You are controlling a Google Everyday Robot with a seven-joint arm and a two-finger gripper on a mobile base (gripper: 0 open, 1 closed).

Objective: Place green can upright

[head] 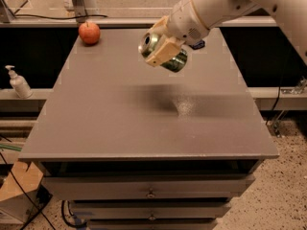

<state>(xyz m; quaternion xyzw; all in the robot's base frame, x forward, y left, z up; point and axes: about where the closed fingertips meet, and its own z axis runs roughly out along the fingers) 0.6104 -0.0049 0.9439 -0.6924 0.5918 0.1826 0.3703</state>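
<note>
The green can [176, 61] is held in the air above the middle of the grey table [110, 114], tilted on its side with a silver end facing left toward the camera. My gripper [160, 51] is shut on the green can, its cream fingers [160, 55] clamping the body near that silver end. The white arm comes in from the upper right. A shadow lies on the tabletop below the can.
A red apple [89, 32] sits at the table's far left corner. A dark blue packet [198, 45] lies at the far edge, mostly hidden behind the arm. A soap dispenser [18, 82] stands on a ledge to the left. Drawers run below the table front.
</note>
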